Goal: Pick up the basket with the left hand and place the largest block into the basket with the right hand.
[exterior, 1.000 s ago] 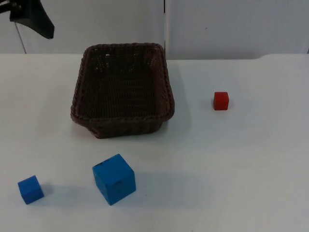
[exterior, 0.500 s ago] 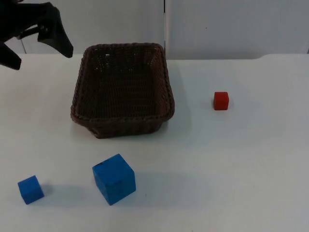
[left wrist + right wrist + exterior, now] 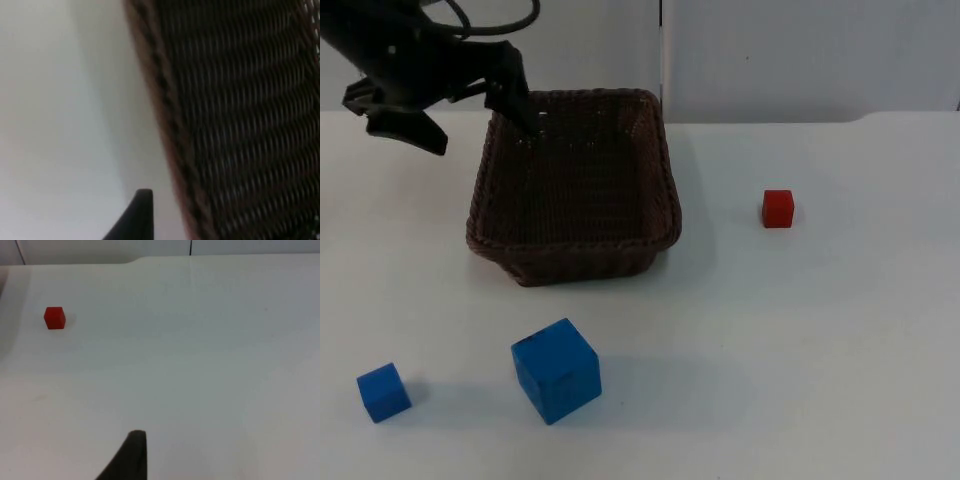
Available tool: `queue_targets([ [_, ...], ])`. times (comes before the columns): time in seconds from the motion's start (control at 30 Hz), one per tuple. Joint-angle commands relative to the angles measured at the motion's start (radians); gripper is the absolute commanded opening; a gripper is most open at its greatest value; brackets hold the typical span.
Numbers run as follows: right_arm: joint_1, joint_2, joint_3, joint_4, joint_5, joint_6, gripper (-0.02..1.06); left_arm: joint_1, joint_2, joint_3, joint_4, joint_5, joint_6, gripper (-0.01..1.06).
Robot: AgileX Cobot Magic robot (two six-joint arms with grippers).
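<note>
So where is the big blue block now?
In the top view the big blue block sits at the table's near edge, before the basket, right of the small blue block.

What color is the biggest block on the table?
Blue. The biggest block sits in front of the basket, clearest in the top view.

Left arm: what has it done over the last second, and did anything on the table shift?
The left gripper has swung in from the upper left corner and now straddles the far left rim of the basket, fingers open, not yet gripping. The basket, large blue block, small blue block and red block have not moved. The right arm waits.
</note>
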Motion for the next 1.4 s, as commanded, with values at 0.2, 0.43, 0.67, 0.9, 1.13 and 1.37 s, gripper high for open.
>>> queue_targets([
  [0.2,-0.007,-0.003,0.006,0.005,-0.004,0.0,1.05,-0.008,0.14,-0.144,-0.02,0.039,0.0,1.05],
  [0.43,-0.007,-0.003,0.006,0.005,-0.004,0.0,1.05,-0.008,0.234,-0.238,-0.02,0.054,-0.019,1.05],
  [0.67,-0.007,-0.003,0.006,0.005,-0.004,0.0,1.05,-0.006,0.306,-0.275,-0.006,0.044,-0.048,1.05],
  [0.9,-0.007,-0.003,0.006,0.005,-0.004,0.0,1.05,-0.006,0.313,-0.279,0.001,0.044,-0.048,0.86],
  [1.13,-0.007,-0.003,0.006,0.005,-0.004,0.0,1.05,-0.006,0.313,-0.279,0.003,0.063,-0.059,0.16],
  [1.37,-0.007,-0.003,0.006,0.005,-0.004,0.0,1.05,-0.006,0.3,-0.279,-0.013,0.08,-0.098,0.0],
])
